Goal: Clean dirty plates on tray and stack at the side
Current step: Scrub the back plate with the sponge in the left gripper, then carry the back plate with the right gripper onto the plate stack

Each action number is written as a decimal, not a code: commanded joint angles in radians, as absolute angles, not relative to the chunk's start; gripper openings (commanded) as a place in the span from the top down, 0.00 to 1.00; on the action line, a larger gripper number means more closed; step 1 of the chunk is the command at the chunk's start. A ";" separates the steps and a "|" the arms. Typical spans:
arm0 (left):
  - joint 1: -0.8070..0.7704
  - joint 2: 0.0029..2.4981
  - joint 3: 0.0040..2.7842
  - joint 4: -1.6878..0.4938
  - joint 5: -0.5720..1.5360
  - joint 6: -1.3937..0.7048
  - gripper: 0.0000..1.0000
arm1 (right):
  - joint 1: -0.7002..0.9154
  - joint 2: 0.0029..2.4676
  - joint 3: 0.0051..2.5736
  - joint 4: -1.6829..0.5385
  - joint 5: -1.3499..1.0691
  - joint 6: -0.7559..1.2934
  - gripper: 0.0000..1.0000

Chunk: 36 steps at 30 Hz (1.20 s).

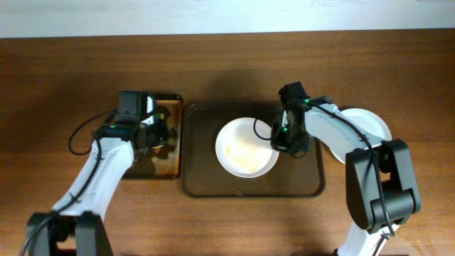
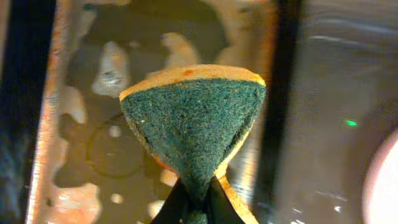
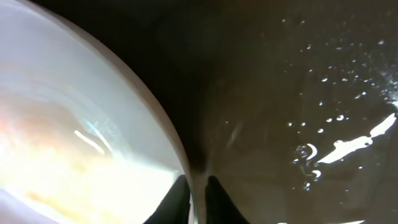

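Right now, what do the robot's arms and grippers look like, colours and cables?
The left arm and right arm have white links with black joints. A thin black cable loops beside the left one; a green light glows near the right wrist. The left gripper and right gripper have slim black fingers.

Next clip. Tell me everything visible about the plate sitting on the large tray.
The plate is round, white and shallow, with a glossy surface like ceramic or plastic. A faint yellowish-orange smear spreads across its well, so it looks not yet clean. It lies near the middle of the dark brown tray; whether its edge is lifted cannot be told. The right hand pinches its right rim, one finger on each side of the edge. Nothing else touches it.
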State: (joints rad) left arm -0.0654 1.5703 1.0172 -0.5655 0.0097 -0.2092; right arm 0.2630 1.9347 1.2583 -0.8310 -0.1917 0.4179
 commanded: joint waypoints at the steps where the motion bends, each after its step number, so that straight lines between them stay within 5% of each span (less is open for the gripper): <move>1: 0.006 1.684 1.014 -0.538 0.070 -0.061 1.00 | 0.268 1.944 1.253 -0.834 -0.172 0.420 0.92; 6: 0.063 1.849 1.014 -0.483 0.199 0.162 1.00 | 0.268 1.944 1.253 -0.838 -0.172 0.420 0.95; 10: 0.110 1.873 1.019 -0.483 -0.046 0.032 0.95 | 0.268 1.944 1.253 -0.842 -0.172 0.420 0.96; 13: 0.095 1.816 1.056 -0.485 0.304 0.196 1.00 | 0.268 1.944 1.253 -0.842 -0.172 0.420 0.96; 17: 0.084 1.808 1.069 -0.517 0.344 0.204 1.00 | 0.268 1.944 1.253 -0.847 -0.172 0.420 0.96; 22: 0.059 1.812 1.068 -0.577 0.008 0.011 1.00 | 0.268 1.944 1.253 -0.849 -0.172 0.420 0.96; 25: 0.059 1.811 1.075 -0.578 0.001 0.011 0.98 | 0.268 1.944 1.253 -0.850 -0.171 0.420 0.96; 26: 0.054 1.811 1.085 -0.579 0.013 0.011 0.89 | 0.268 1.944 1.253 -0.849 -0.171 0.420 0.96; 28: 0.026 1.808 1.111 -0.605 0.015 0.014 0.25 | 0.268 1.944 1.253 -0.835 -0.171 0.420 0.96; 30: 0.001 1.789 1.135 -0.638 0.014 0.010 0.13 | 0.268 1.944 1.253 -0.814 -0.170 0.420 0.96; 36: -0.004 1.645 1.147 -0.709 0.014 -0.068 0.09 | 0.268 1.931 1.258 -0.762 -0.171 0.331 0.96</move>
State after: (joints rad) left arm -0.0059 1.7275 1.1221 -0.6853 0.0238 -0.0288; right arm 0.2630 1.9347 1.2583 -0.7712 -0.1917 0.3866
